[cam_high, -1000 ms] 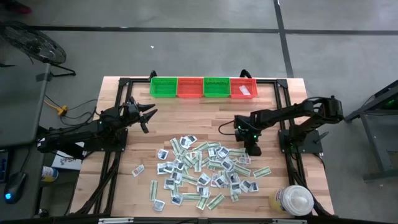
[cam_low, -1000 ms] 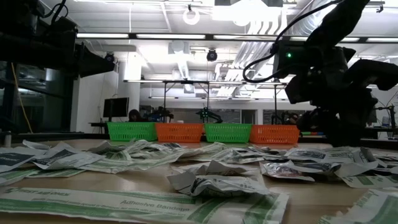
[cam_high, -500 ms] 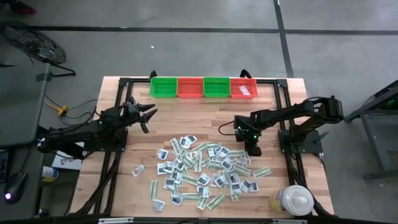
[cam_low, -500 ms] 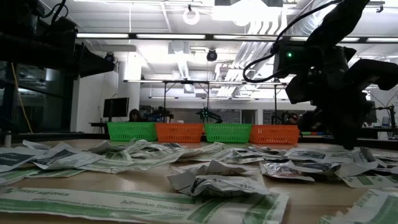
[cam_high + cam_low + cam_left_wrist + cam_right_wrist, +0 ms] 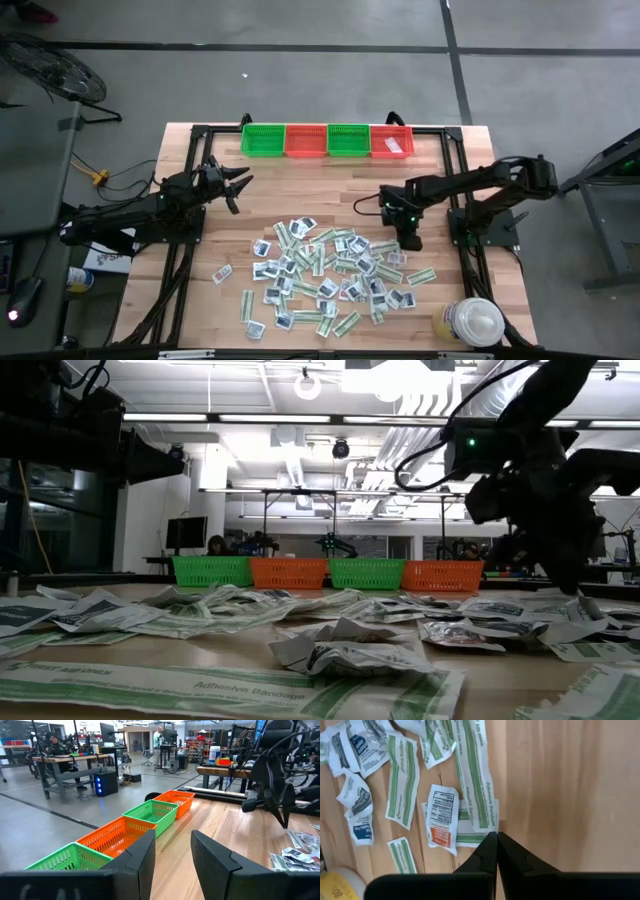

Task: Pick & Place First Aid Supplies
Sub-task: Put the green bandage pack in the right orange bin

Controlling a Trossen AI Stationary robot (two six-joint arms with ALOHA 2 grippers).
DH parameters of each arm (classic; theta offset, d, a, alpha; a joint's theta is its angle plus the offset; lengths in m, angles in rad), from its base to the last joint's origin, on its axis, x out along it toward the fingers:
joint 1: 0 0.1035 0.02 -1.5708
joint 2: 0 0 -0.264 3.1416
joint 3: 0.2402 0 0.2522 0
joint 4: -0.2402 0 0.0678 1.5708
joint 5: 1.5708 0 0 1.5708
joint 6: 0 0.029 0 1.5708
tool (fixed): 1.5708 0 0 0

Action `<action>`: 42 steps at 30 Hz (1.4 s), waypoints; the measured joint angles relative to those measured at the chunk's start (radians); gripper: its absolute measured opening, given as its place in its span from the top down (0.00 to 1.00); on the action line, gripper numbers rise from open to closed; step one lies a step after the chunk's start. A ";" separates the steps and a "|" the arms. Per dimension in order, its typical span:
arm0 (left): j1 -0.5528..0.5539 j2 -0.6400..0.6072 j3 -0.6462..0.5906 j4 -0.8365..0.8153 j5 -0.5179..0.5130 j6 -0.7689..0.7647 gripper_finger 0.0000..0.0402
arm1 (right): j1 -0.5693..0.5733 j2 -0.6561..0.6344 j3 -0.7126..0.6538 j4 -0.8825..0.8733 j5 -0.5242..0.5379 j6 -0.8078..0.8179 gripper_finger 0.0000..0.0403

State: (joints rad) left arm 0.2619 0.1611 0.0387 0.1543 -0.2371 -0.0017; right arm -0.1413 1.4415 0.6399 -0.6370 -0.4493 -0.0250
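The first aid supplies point(image 5: 325, 275) lie as a loose pile of white square packets and pale-green strips on the wooden table's near half. My right gripper point(image 5: 410, 241) slants down at the pile's right edge, shut, its tips point(image 5: 496, 836) at the end of a green-striped strip point(image 5: 479, 780) that lies flat on the wood. My left gripper point(image 5: 240, 186) waits open at the table's left, held level above the wood and pointing along the row of baskets point(image 5: 150, 815). My right gripper meets the strip packet's end point(image 5: 491, 826) with its shut fingertips, coming from above at a slant. The strip lies flat on the table. Whether its edge is caught between the fingers I cannot tell, since the fingers hide that spot.
Four baskets stand along the far edge: green point(image 5: 262, 140), red point(image 5: 305, 140), green point(image 5: 348, 140) and red point(image 5: 391, 141), the last holding a white packet. A big white round lidded container point(image 5: 478, 322) stands at the near right corner. Bare wood lies between pile and baskets.
My right gripper has shut at the pile's right edge and rolled a little, staying in place. The packets have not visibly moved.
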 joint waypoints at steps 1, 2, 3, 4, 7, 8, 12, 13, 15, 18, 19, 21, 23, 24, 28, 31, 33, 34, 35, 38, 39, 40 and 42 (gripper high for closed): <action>0.000 0.000 0.000 0.000 0.000 0.000 0.70 | 0.000 -0.012 0.000 -0.008 0.008 0.009 1.00; 0.000 0.000 0.000 0.000 0.000 0.000 0.70 | 0.000 -0.024 0.000 -0.017 0.012 0.017 1.00; 0.000 0.000 0.000 0.000 0.000 0.000 0.70 | 0.000 -0.036 0.000 -0.020 0.019 0.024 1.00; 0.000 0.000 0.000 0.000 0.000 0.000 0.70 | 0.000 -0.049 0.000 -0.019 0.026 0.034 1.00; 0.000 0.000 0.000 0.000 0.000 0.000 0.70 | 0.000 -0.084 0.000 -0.021 0.053 0.062 1.00; 0.000 0.000 0.000 0.000 0.000 0.000 0.70 | 0.000 -0.094 0.004 -0.032 0.068 0.070 1.00; 0.000 0.000 0.000 0.000 0.000 0.000 0.70 | 0.000 -0.130 0.048 -0.083 0.149 0.089 1.00; 0.000 0.000 0.000 0.000 0.000 0.000 0.70 | 0.000 -0.138 0.062 -0.098 0.174 0.093 1.00; 0.000 0.000 0.000 0.000 0.000 0.000 0.70 | 0.000 -0.144 0.093 -0.126 0.217 0.096 1.00; 0.000 0.000 0.000 0.000 0.000 0.000 0.70 | 0.000 -0.148 0.143 -0.167 0.278 0.091 1.00; 0.000 0.000 0.000 0.000 0.000 0.000 0.70 | 0.003 -0.148 0.160 -0.183 0.304 0.087 1.00; 0.000 0.000 0.000 0.000 0.000 0.000 0.70 | 0.014 -0.148 0.190 -0.207 0.374 0.079 1.00; 0.000 0.000 0.000 0.000 0.000 0.000 0.70 | 0.031 -0.148 0.212 -0.224 0.455 0.076 1.00; 0.000 0.000 0.000 0.000 0.000 0.000 0.70 | 0.038 -0.148 0.219 -0.233 0.475 0.070 1.00; 0.000 0.000 0.000 0.000 0.000 0.000 0.70 | 0.044 -0.147 0.230 -0.258 0.497 0.072 1.00; 0.000 0.000 0.000 0.000 0.000 0.000 0.70 | 0.045 -0.147 0.230 -0.267 0.484 0.075 1.00; 0.000 0.000 0.000 0.000 0.000 0.000 0.70 | 0.056 -0.147 0.230 -0.264 0.542 0.136 1.00; 0.000 0.000 0.000 0.000 0.000 0.000 0.70 | 0.058 -0.147 0.230 -0.262 0.500 0.128 1.00; 0.000 0.000 0.000 0.000 0.000 0.000 0.70 | 0.058 -0.147 0.230 -0.256 0.436 0.104 1.00; 0.000 0.000 0.000 0.000 0.000 0.000 0.70 | 0.071 -0.147 0.230 -0.254 0.469 0.162 1.00; 0.000 0.000 0.000 0.000 0.000 0.000 0.70 | 0.072 -0.147 0.230 -0.256 0.449 0.155 1.00; 0.000 0.000 0.000 0.000 0.000 0.000 0.70 | 0.072 -0.147 0.230 -0.256 0.465 0.154 1.00; 0.000 0.000 0.000 0.000 0.000 0.000 0.70 | 0.079 -0.147 0.230 -0.271 0.564 0.223 1.00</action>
State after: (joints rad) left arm 0.2615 0.1612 0.0387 0.1543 -0.2371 -0.0017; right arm -0.0619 1.2942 0.8700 -0.9078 0.1146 0.1984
